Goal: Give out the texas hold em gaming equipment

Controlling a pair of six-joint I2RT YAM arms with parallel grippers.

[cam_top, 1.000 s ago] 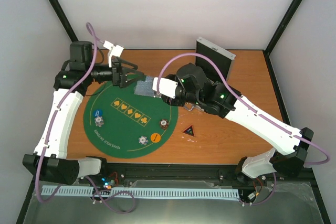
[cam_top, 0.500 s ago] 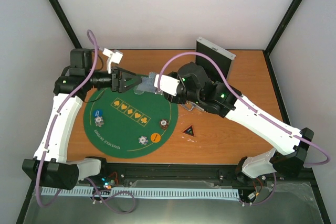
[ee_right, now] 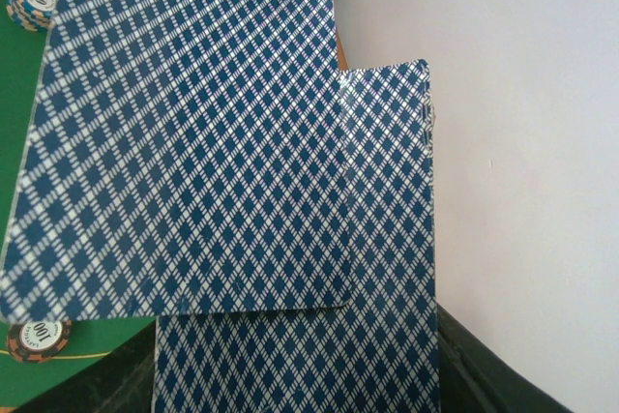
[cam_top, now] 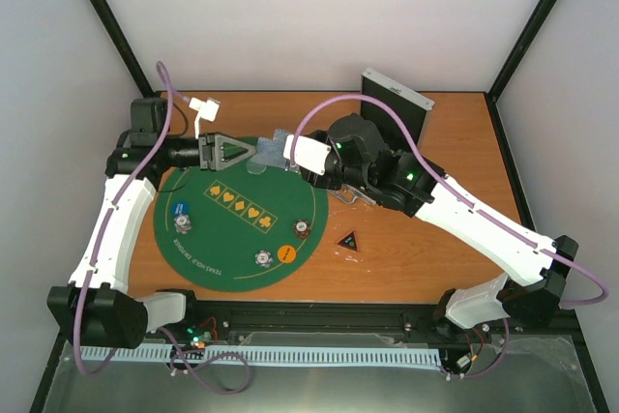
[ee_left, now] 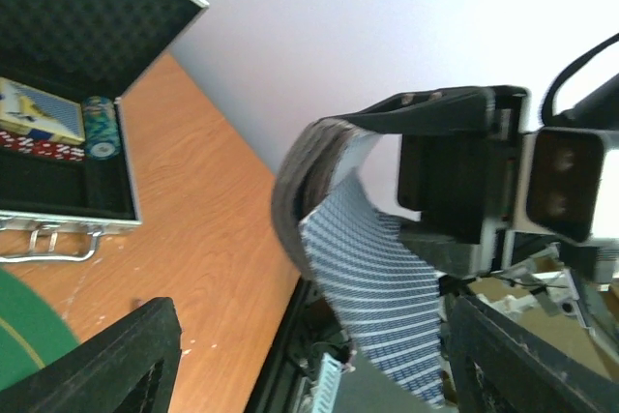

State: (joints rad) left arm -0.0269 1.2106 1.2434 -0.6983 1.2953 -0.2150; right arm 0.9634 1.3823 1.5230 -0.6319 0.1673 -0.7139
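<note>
My right gripper point(cam_top: 286, 154) is partly open around a fanned stack of grey-blue-backed playing cards point(cam_top: 273, 147) held above the far edge of the green mat point(cam_top: 232, 239). The cards fill the right wrist view point(ee_right: 242, 191). My left gripper point(cam_top: 250, 150) is open, turned on its side, with its tips just left of the cards; in the left wrist view the cards point(ee_left: 377, 278) hang between its fingers point(ee_left: 126, 355). On the mat lie a blue chip point(cam_top: 181, 208), white chips point(cam_top: 184, 225) point(cam_top: 263, 258), a red chip point(cam_top: 304, 227) and an orange disc point(cam_top: 286, 253). A black triangular marker point(cam_top: 349, 239) lies on the wood.
The silver case point(cam_top: 397, 103) stands open at the back right; the left wrist view shows its dark foam inside point(ee_left: 58, 142), with chips and a card pack. The right arm stretches across the table from the near right.
My left gripper has turned a little and lies nearly level, facing the cards. My right gripper has lifted the cards slightly toward the back.
</note>
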